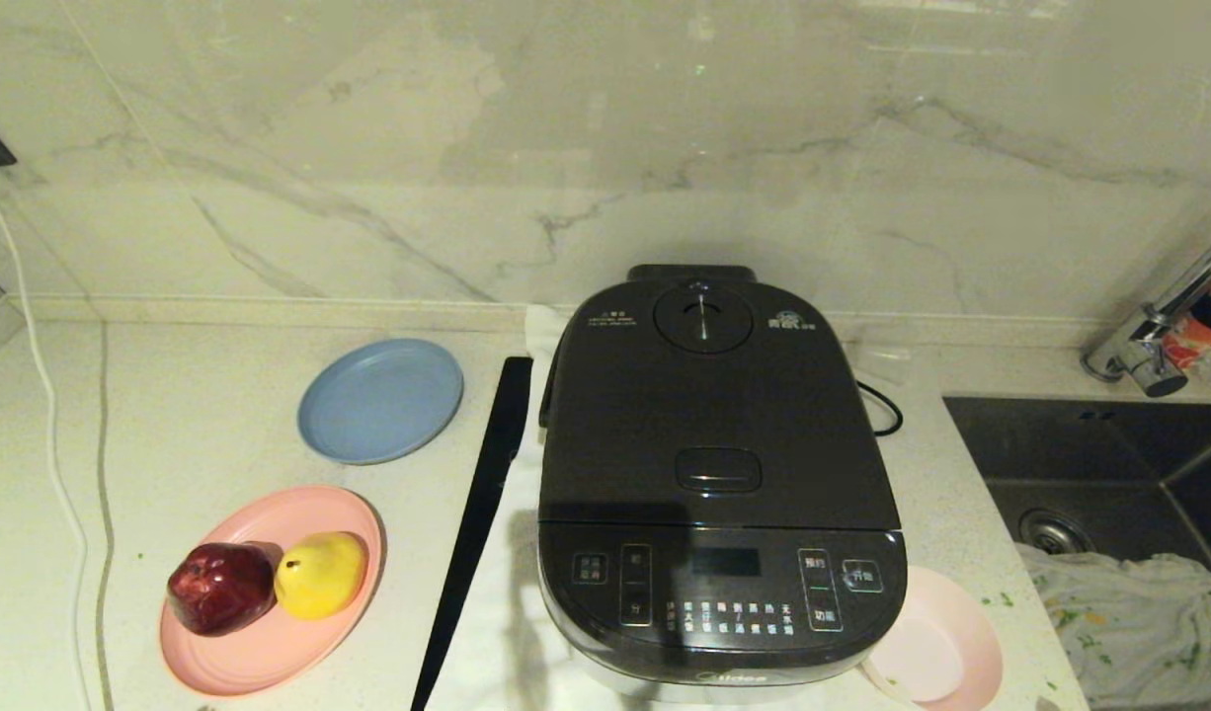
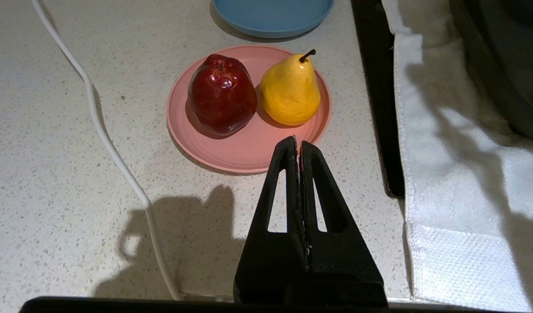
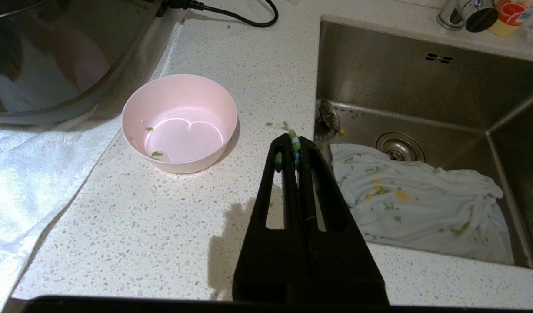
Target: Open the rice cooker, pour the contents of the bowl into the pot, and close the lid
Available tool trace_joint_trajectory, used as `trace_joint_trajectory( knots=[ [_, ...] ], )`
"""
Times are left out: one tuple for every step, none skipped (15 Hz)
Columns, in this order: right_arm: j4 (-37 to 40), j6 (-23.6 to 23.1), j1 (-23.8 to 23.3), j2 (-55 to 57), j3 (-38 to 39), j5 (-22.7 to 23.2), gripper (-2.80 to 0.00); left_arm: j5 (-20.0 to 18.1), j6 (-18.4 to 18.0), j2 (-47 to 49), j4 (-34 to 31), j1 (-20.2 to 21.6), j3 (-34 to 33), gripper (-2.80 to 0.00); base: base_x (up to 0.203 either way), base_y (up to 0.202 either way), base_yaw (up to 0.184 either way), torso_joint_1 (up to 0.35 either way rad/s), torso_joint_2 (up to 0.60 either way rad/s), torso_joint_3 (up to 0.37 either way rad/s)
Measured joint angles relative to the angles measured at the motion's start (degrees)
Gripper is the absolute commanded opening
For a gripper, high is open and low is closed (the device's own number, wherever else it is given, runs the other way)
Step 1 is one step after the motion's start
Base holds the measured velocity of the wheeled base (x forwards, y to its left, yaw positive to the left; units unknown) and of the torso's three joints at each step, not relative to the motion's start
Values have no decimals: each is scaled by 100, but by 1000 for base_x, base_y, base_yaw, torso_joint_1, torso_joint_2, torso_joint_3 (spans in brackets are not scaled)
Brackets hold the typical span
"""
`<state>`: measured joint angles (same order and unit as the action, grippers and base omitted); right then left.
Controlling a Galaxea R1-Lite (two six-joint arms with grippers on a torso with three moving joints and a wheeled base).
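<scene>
The dark rice cooker [image 1: 719, 494] stands mid-counter on a white towel, its lid [image 1: 714, 415] down, so the pot is hidden. The small pink bowl [image 3: 179, 122] sits upright on the counter by the cooker's front right corner [image 1: 936, 647]; only a few green bits cling inside it. My right gripper [image 3: 294, 140] hovers shut over the counter between bowl and sink, with green bits stuck at its tips. My left gripper [image 2: 296, 141] is shut on nothing, near the edge of the pink plate. Neither arm shows in the head view.
A pink plate [image 1: 270, 642] with a red apple [image 1: 220, 588] and yellow pear [image 1: 321, 573], a blue plate [image 1: 380, 400], a black strip [image 1: 477, 523] beside the towel. The sink [image 1: 1109, 464] holds a soiled white cloth [image 3: 418, 204]. A white cable [image 2: 114, 148] crosses the left counter; the tap [image 1: 1159, 326] is back right.
</scene>
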<state>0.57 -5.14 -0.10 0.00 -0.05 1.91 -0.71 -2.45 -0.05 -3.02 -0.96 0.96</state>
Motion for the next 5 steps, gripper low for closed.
trace_joint_trajectory(
  knots=[
    [68, 0, 0, 0, -18, 3, -280, -2, 0, 0, 0, 0, 0, -280, 0, 0, 0, 0, 0, 0],
    [119, -1, 0, 0, -33, -9, -280, 2, 3, 0, 0, 0, 0, -280, 0, 0, 0, 0, 0, 0],
    [117, -21, 0, 0, -33, -15, -280, 2, 1, 0, 2, 0, 0, -280, 0, 0, 0, 0, 0, 0],
    [121, -22, 0, 0, -37, -15, -280, 2, 2, 0, 5, 0, 0, -280, 0, 0, 0, 0, 0, 0],
    [141, -20, 2, 0, -46, -12, -280, 2, 1, 0, 2, 0, 0, -280, 0, 0, 0, 0, 0, 0]
  ],
)
